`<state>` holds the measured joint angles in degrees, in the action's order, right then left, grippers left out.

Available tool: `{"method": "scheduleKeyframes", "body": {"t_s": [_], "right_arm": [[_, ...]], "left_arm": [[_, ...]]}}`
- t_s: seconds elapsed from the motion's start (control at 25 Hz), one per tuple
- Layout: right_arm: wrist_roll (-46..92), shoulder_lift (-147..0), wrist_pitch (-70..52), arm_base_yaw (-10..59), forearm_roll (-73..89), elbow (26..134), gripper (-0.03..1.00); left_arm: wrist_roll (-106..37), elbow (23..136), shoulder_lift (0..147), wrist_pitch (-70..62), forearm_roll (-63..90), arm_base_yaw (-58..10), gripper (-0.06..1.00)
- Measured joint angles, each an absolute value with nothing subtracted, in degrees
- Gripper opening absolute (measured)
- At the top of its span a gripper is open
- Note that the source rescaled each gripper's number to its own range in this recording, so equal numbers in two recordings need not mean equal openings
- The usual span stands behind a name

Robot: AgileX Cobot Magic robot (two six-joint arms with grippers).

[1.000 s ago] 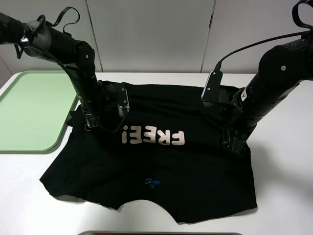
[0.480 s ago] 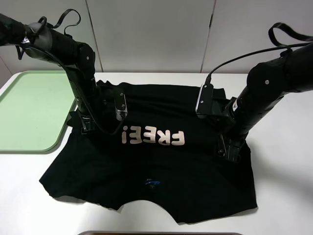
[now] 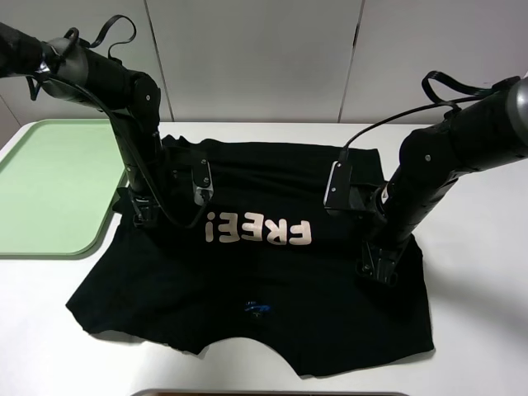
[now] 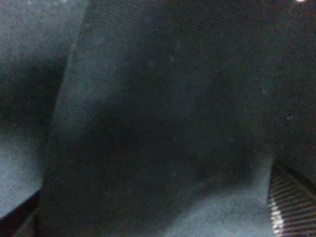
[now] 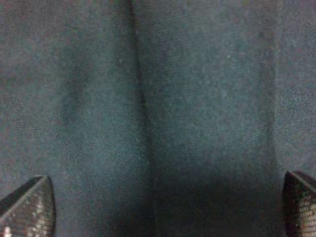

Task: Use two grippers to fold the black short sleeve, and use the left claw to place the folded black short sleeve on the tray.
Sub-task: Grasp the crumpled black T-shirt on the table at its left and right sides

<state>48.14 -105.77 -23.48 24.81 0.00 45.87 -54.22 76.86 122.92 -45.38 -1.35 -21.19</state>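
White surface (image 3: 483,330) carries the black short sleeve (image 3: 330,301), spread flat at centre with the lettering facing up. Mint-green tray (image 3: 49,190) lies just beside the shirt's left edge (nothing is on it). Right claw (image 3: 378,268) is pressed onto the cloth, fingertips (image 5: 29,210) wide apart. Left claw (image 3: 142,213) is down on the cloth near the tray, fingers apart, nothing pinched.

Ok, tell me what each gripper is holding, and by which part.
Nothing held yet. Right gripper rests open on the black short sleeve; left gripper sits near its side edge, jaws apart, no pinch visible.
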Motion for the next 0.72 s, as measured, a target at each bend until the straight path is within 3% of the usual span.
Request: {"method": "scheduleKeyframes", "body": {"t_s": [0.2, 0.4, 0.56, 0.72], "right_arm": [[48.1, -105.8, -23.1, 24.8, 0.0, 45.9, 0.92], [48.1, -105.8, -23.1, 24.8, 0.0, 45.9, 0.74], [48.1, -105.8, -23.5, 24.8, 0.0, 45.9, 0.50], [48.1, -105.8, -24.6, 24.8, 0.0, 45.9, 0.17]], "left_arm": [[-54.2, 76.9, 122.9, -46.1, -1.3, -21.2, 0.60], [-54.3, 76.9, 122.9, -46.5, -1.3, -21.2, 0.46], [-54.2, 76.9, 122.9, -46.7, -1.3, -21.2, 0.31], [-54.2, 76.9, 122.9, -47.7, -0.9, -21.2, 0.07]]}}
